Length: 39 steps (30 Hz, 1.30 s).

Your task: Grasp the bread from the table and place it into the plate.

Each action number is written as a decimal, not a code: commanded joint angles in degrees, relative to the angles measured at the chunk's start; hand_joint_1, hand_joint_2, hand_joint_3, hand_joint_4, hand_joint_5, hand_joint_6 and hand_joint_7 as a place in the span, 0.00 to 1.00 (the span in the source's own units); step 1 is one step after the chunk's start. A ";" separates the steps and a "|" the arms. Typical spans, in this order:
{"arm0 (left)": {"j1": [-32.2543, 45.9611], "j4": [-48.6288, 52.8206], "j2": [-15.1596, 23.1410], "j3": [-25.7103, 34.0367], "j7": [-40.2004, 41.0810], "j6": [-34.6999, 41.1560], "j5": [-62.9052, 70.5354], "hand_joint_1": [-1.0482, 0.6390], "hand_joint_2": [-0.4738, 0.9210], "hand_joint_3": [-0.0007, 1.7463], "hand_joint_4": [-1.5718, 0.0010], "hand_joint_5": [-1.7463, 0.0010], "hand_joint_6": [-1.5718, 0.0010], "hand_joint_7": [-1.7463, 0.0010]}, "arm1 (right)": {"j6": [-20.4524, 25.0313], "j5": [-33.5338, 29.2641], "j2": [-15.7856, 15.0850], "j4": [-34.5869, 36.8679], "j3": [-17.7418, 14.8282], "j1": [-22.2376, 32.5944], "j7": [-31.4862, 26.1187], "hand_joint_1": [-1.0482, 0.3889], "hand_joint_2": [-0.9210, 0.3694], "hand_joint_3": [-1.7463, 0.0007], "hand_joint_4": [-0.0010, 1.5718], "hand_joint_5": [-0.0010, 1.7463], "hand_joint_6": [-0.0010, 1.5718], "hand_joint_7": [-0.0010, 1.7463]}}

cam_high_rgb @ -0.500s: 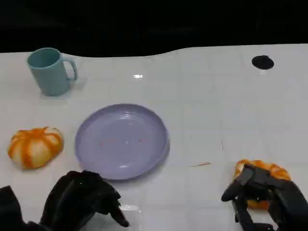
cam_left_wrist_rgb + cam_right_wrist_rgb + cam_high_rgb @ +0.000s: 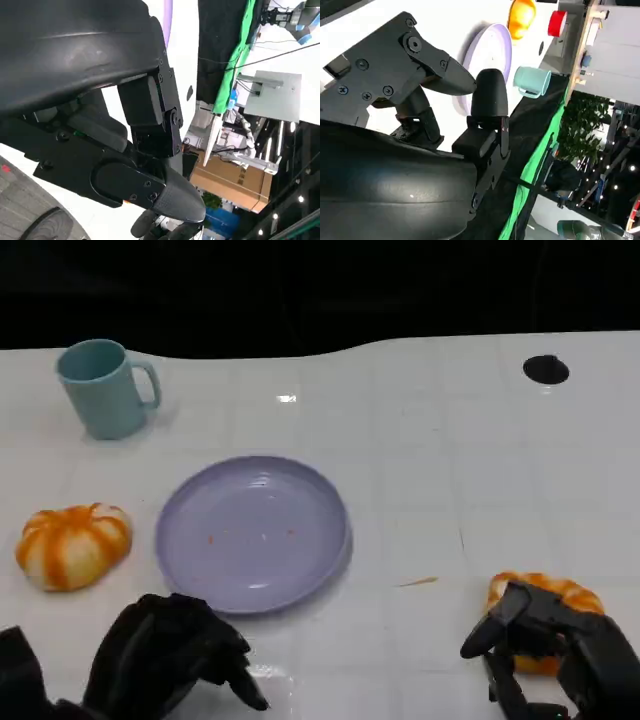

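Two orange-and-white bread rolls lie on the white table. One bread roll sits left of the lilac plate, which holds nothing. The other bread roll lies at the near right, its near half hidden under my right hand, whose fingers are spread over it without closing. In the right wrist view the fingers stand apart with nothing between them, and the plate and the far bread roll lie beyond. My left hand rests at the near left, just in front of the plate, holding nothing.
A teal mug stands at the back left and also appears in the right wrist view, teal mug. A small black spot marks the table at the back right. The table's far edge meets a dark backdrop.
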 commanded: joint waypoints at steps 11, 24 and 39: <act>0.26 -0.94 0.49 0.06 0.58 0.60 -0.19 0.00 0.96 0.00 0.01 0.65 0.00 0.85 | 0.67 -0.29 -0.57 -1.48 -0.35 0.01 -0.29 0.58 0.37 0.31 0.50 1.00 0.50 0.76; 0.26 -0.94 0.70 0.21 0.54 0.68 -0.20 0.00 0.96 0.00 0.01 0.65 0.00 0.85 | 1.93 3.91 -0.20 -3.07 -0.80 -0.19 1.19 0.59 0.35 0.39 0.44 0.87 0.46 0.64; -0.01 -0.39 0.60 0.25 0.77 0.03 0.21 0.00 0.97 0.00 0.01 0.64 0.00 0.85 | 0.75 -11.38 -7.22 -5.86 -2.74 -2.88 -1.63 0.48 0.41 0.43 0.29 0.60 0.33 0.40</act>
